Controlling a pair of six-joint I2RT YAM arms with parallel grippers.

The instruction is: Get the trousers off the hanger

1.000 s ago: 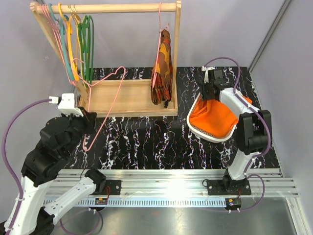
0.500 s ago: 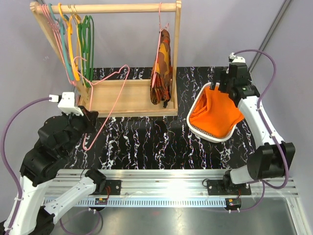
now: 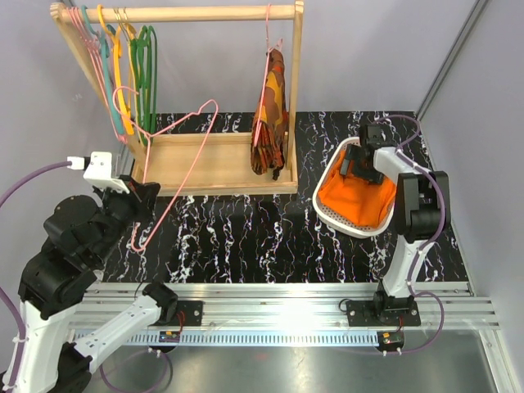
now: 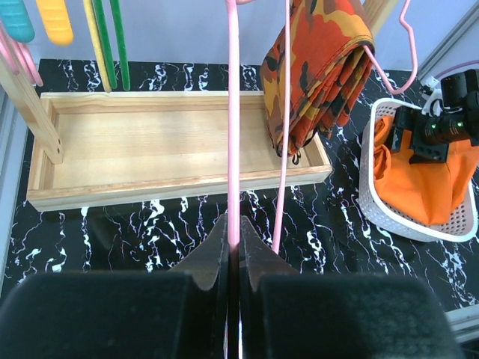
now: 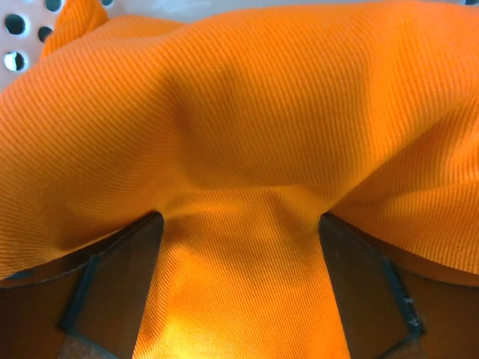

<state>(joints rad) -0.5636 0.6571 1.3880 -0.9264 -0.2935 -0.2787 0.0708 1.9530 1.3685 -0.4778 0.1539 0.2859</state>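
orange trousers (image 3: 360,201) lie in the white basket (image 3: 327,214)
right fingers (image 3: 359,168) spread open above them; i'd lift clear slowly, left fingers (image 4: 228,248) gripping the pink hanger (image 3: 176,155).

A wooden rack (image 3: 221,12) fills the upper left, coloured hangers (image 3: 147,45) bunched at its left end, a patterned garment (image 3: 272,110) hanging near its right post. A white basket (image 3: 330,214) sits right of centre on the black marbled table (image 3: 270,237).

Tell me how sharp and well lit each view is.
Top view: sharp, even light, glare on the rail. Left wrist: hanger crisp, fingers dark and soft. Right wrist: trousers fill the frame, weave sharp, bright patch at the bottom.
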